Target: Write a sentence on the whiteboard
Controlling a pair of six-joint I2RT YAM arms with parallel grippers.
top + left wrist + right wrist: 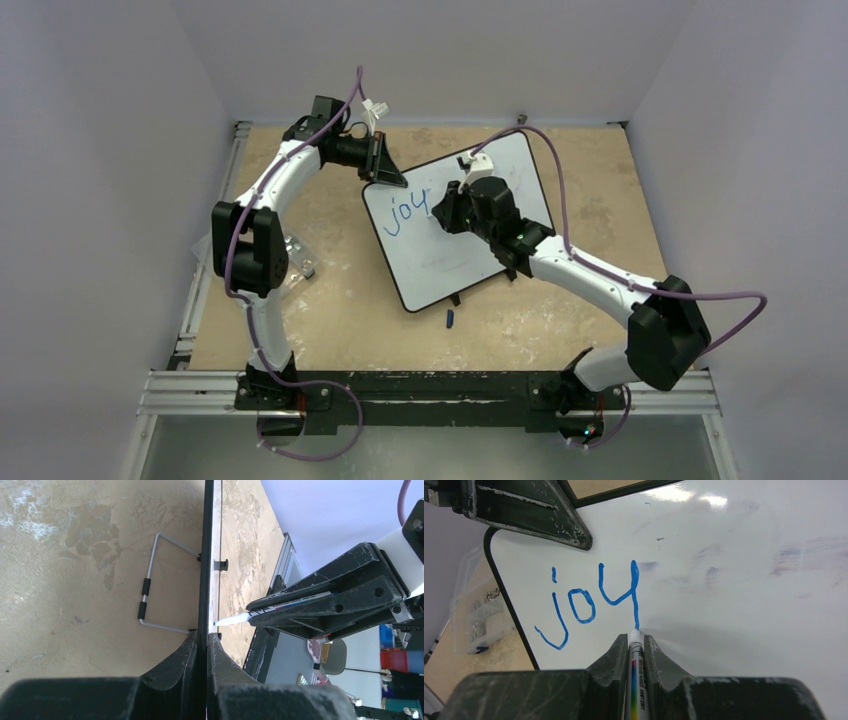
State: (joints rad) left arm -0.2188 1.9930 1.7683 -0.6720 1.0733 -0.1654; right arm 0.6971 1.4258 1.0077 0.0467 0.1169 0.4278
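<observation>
**Whiteboard** [452,272]: white, glossy, thin black frame with rounded corners. It sits mid-table, turned at an angle so one corner points far-left. A grey wire stand [150,587] with two black sleeves is hinged to its back, and small black feet show at its near edge.

**Sentence** [586,605]: blue marker, one word only, "joy", on the board's left part near the held corner. The rest of the writing surface carries no blue lettering.

**Smudges** [804,555]: faint purple marks, right of the word.

**Left gripper** [384,170]: at the board's far-left corner, fingers pinched tight on the frame edge, one on the face and one on the back. The left wrist view shows the board edge-on between them.

**Right gripper** [636,647]: over the board's middle, just right of the word, jaws narrow and clamped round the marker.

**Marker** [636,680]: white barrel with a coloured label, lying along the gripper's axis. Its tip touches the board at the foot of the "y" tail.

**Cap** [449,319]: small, blue, on the table just near of the board's near edge, apart from it.

**Clear packet** [299,262]: holds small metal parts, lies on the left of the table beside the left arm.

**Table** [330,320]: tan, mottled with pale patches.
</observation>
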